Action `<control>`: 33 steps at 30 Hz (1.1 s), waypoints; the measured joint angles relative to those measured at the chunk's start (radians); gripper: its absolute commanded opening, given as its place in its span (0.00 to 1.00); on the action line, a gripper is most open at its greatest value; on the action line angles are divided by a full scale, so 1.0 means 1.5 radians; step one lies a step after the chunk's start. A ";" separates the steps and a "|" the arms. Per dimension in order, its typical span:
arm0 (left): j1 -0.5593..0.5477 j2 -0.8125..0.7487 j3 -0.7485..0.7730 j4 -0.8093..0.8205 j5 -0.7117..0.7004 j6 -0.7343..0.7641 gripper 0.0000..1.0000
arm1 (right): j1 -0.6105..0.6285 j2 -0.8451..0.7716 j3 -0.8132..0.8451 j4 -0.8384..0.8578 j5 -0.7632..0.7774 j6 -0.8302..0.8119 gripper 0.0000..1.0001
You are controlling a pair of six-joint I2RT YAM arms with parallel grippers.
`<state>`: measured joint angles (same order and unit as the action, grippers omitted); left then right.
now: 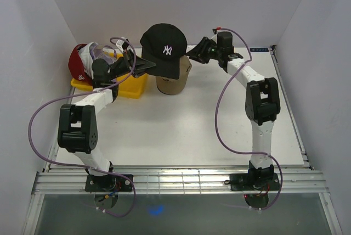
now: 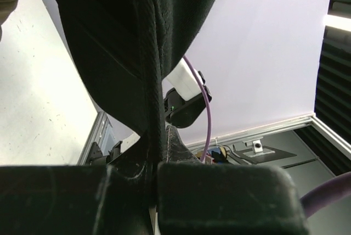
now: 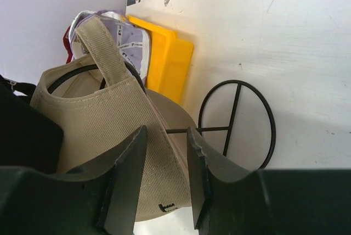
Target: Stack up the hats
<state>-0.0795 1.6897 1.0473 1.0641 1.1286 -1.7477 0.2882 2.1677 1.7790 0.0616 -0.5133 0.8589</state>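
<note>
**Left claw clamped on black cap's brim above the stand**

The left claw (image 2: 154, 161) is closed tight on the brim of the black cap (image 1: 163, 45). That cap's crown sits over the beige cap (image 3: 104, 130) on the wire stand (image 3: 214, 129). The right claw (image 3: 166, 133) is at the stand's right, jaws partway apart with beige fabric between them; I cannot tell whether they pinch it. Left of the stand, the red cap (image 1: 77, 63), white cap (image 1: 88, 54) and lavender cap (image 3: 134, 43) lie heaped on the yellow tray (image 3: 170, 65).

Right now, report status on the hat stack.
Left gripper shut on black cap, at its brim. Right gripper open, astride beige cap. Black over beige on wire stand. Other caps in yellow tray.
</note>
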 measured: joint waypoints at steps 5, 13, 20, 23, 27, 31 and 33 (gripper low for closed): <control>0.000 -0.024 -0.031 -0.022 -0.028 0.020 0.00 | -0.001 0.013 0.024 -0.006 -0.011 0.001 0.39; 0.000 -0.068 -0.064 -0.102 -0.081 0.077 0.00 | -0.003 0.047 0.073 -0.008 -0.032 0.002 0.45; 0.000 -0.099 -0.087 -0.164 -0.122 0.118 0.00 | -0.009 0.068 0.111 -0.010 -0.062 0.004 0.58; -0.001 -0.109 -0.100 -0.177 -0.136 0.125 0.00 | -0.012 0.071 0.117 -0.011 -0.071 0.004 0.64; -0.001 -0.123 -0.113 -0.205 -0.154 0.141 0.00 | -0.024 0.072 0.126 -0.019 -0.080 0.003 0.69; -0.001 -0.138 -0.114 -0.238 -0.172 0.160 0.00 | -0.033 0.072 0.124 -0.026 -0.079 0.002 0.71; -0.001 -0.142 -0.114 -0.249 -0.179 0.168 0.00 | -0.037 0.068 0.113 -0.025 -0.078 0.001 0.72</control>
<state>-0.0807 1.4761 0.8761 0.6899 0.8604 -1.4952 0.2321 2.2700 1.9491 0.0235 -0.6304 0.8604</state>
